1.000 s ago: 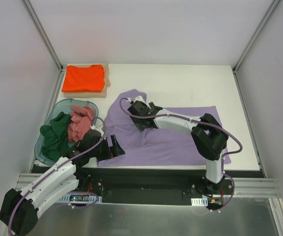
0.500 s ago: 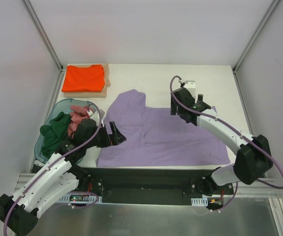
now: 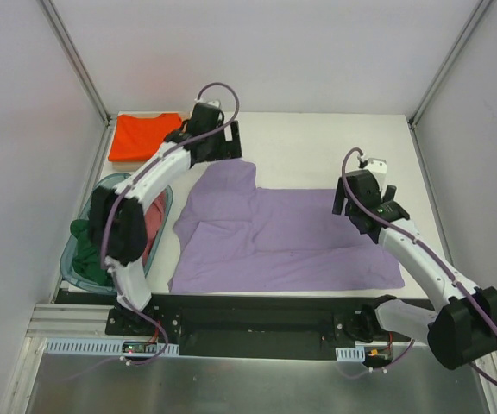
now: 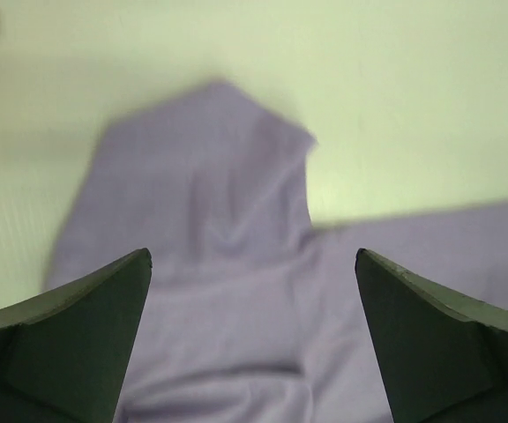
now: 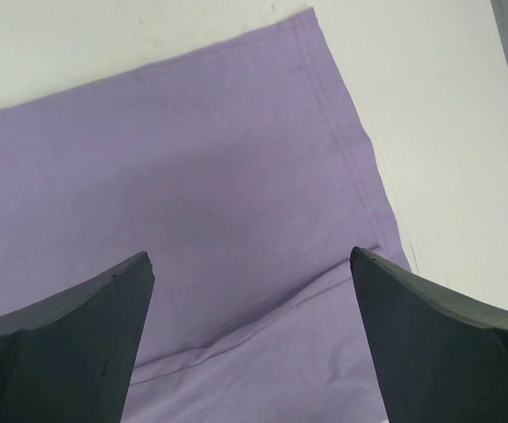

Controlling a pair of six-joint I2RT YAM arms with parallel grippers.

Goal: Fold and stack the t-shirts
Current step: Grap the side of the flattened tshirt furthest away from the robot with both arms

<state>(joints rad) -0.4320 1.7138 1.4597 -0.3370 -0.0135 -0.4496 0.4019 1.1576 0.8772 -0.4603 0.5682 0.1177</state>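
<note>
The lavender t-shirt (image 3: 274, 235) lies spread flat mid-table, with one sleeve (image 3: 231, 177) pointing to the back. My left gripper (image 3: 221, 145) hovers open and empty above that sleeve; the left wrist view shows the sleeve (image 4: 210, 194) below the open gripper (image 4: 252, 257). My right gripper (image 3: 362, 205) is open and empty above the shirt's right part, near its hem (image 5: 342, 132) in the right wrist view, where the gripper (image 5: 250, 257) touches nothing. The orange t-shirt (image 3: 141, 136) lies folded at the back left. The green t-shirt (image 3: 84, 250) and pink t-shirt (image 3: 155, 222) lie crumpled in the tub.
The teal tub (image 3: 102, 184) stands at the left edge, partly hidden by my left arm. A tan board (image 3: 119, 161) lies under the orange shirt. Enclosure walls rise on the left, back and right.
My left arm swung from the front left near the tub to the back, above the sleeve. My right gripper moved right, off the shirt's middle. The lavender shirt now lies flatter.
</note>
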